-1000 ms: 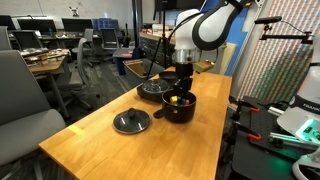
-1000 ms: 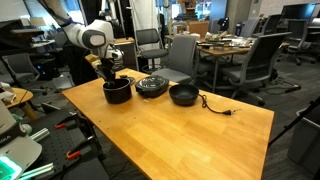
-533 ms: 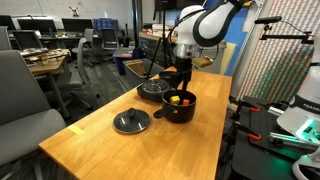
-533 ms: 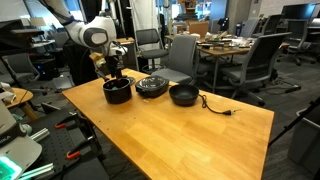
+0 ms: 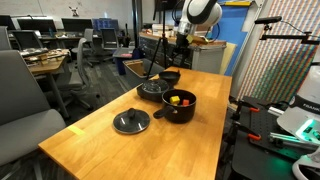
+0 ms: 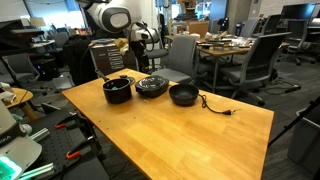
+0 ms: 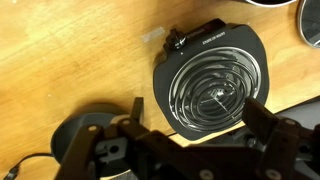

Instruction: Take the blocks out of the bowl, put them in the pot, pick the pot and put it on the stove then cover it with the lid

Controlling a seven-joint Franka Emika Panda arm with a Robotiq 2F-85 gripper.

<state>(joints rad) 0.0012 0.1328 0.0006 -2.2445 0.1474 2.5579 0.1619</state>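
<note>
The black pot [image 5: 180,105] [image 6: 118,91] stands on the wooden table with a yellow and a red block [image 5: 178,99] inside it. Beside it lies the round black stove [image 5: 153,90] [image 6: 152,86] [image 7: 212,85], and past that sits the small dark bowl [image 5: 170,76] [image 6: 183,95] [image 7: 82,137]. The flat grey lid [image 5: 131,121] rests on the table to the left of the pot. My gripper [image 5: 179,42] [image 6: 140,39] [image 7: 194,110] hangs high above the stove. It is open with nothing between its fingers.
A black cable [image 6: 215,107] trails from the bowl's side across the table [image 6: 190,135]. Office chairs [image 6: 180,55] and desks stand behind the table. A rack with equipment [image 5: 290,90] stands close to one table edge.
The gripper opened over the pot, then rose up and away from it. It now hangs over the stove, and the blocks lie in the pot.
</note>
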